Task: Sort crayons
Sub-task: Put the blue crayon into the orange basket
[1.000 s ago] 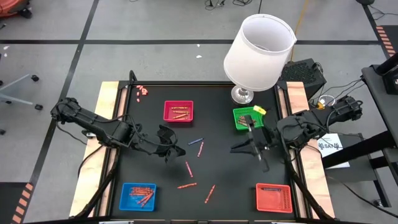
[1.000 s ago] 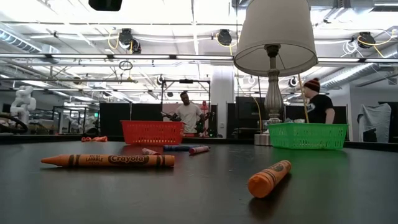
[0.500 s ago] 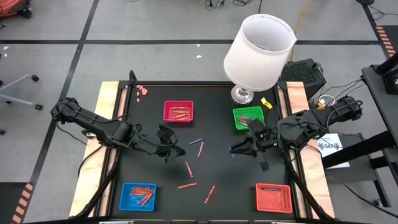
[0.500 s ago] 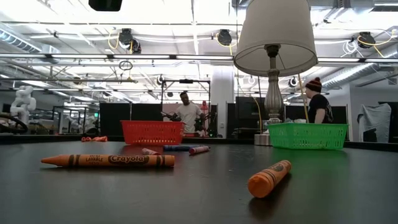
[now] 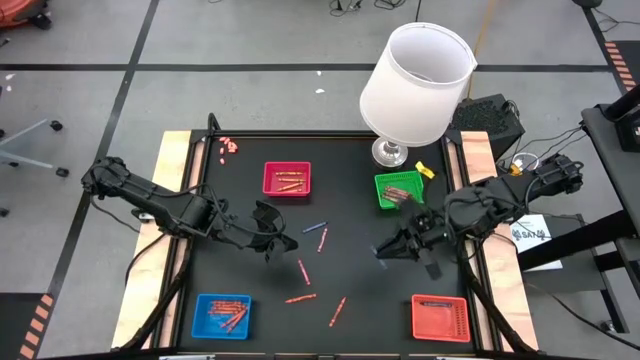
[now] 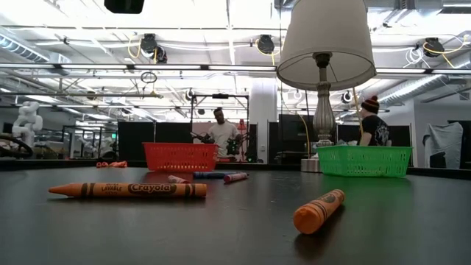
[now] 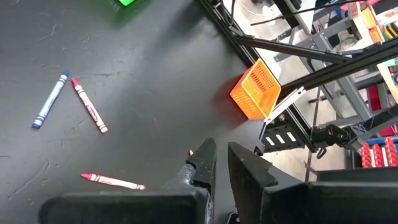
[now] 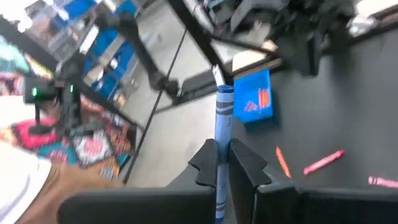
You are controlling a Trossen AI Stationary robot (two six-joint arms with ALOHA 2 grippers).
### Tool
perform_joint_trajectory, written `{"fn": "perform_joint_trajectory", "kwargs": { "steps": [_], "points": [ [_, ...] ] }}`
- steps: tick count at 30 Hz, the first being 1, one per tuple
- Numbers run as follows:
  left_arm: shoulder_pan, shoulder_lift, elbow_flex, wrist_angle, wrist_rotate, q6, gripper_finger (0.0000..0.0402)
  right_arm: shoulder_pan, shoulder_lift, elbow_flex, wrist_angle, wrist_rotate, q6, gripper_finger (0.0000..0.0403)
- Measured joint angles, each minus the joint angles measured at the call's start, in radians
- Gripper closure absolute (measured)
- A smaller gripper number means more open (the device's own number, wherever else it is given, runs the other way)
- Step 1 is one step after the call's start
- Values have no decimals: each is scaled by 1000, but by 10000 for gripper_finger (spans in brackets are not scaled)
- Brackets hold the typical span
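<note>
A blue paper-wrapped wax crayon [image 8: 222,143] stands pinched between the two dark fingers of the right gripper [image 8: 222,163], its tip pointing away from the wrist. From above, the right gripper [image 5: 385,250] hangs over the right-centre of the black table mat [image 5: 360,215], between the green square plastic tray [image 5: 398,188] and the red-orange square plastic tray [image 5: 440,317] at the near right corner; the crayon itself is too small to make out there.

Loose crayons lie on the middle of the mat: a blue one [image 5: 314,227] just beside a red one [image 5: 323,239], and three more red-orange sticks [image 5: 301,298] nearer the front edge. More crayons lie in the red square tray [image 5: 287,179], in the blue square tray [image 5: 222,315] and in the green tray.

The left gripper [image 5: 283,240] rests low over the mat left of the blue and red pair, its fingers [image 7: 202,163] close together, seemingly holding nothing. A white-shaded table lamp [image 5: 415,70] stands behind the green tray.
</note>
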Motion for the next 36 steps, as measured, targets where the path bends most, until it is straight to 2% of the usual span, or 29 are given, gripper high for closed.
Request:
{"fn": "perform_joint_trajectory", "kwargs": {
  "steps": [9,18,23,28,36],
  "points": [
    [-2,0,0,0,2,-1,359,52,0,0,-238,-107,80,399],
    [-1,0,0,0,2,-1,359,180,0,0,-534,-100,235,399],
    [-1,0,0,0,1,1,359,272,0,0,-656,-43,320,399],
    [-1,0,0,0,1,5,359,353,6,-36,-684,26,394,399],
    [-1,0,0,0,0,7,359,463,68,-154,-607,26,492,399]
  ]
}}
